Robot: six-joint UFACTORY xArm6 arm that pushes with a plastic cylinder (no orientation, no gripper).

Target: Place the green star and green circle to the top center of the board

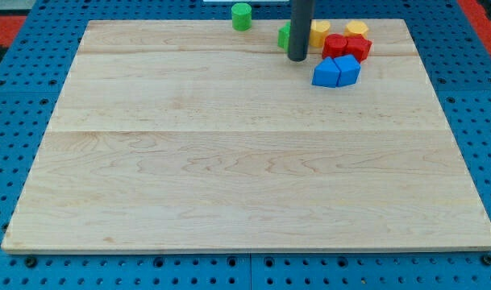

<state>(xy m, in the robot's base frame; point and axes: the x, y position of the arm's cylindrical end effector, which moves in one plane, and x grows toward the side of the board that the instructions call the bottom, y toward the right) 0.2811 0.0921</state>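
Observation:
A green circle block (242, 15) stands at the board's top edge, a little left of centre. A second green block (284, 35), the star, is mostly hidden behind my rod, so its shape cannot be made out. My tip (297, 58) rests on the board directly below and just right of that hidden green block, touching or nearly touching it. The green circle is about 70 px to the upper left of my tip.
Right of the rod is a cluster: two yellow blocks (319, 32) (357, 30), two red blocks (335, 45) (359, 47), and two blue blocks (326, 72) (347, 69) below them. The wooden board (229, 161) lies on a blue perforated table.

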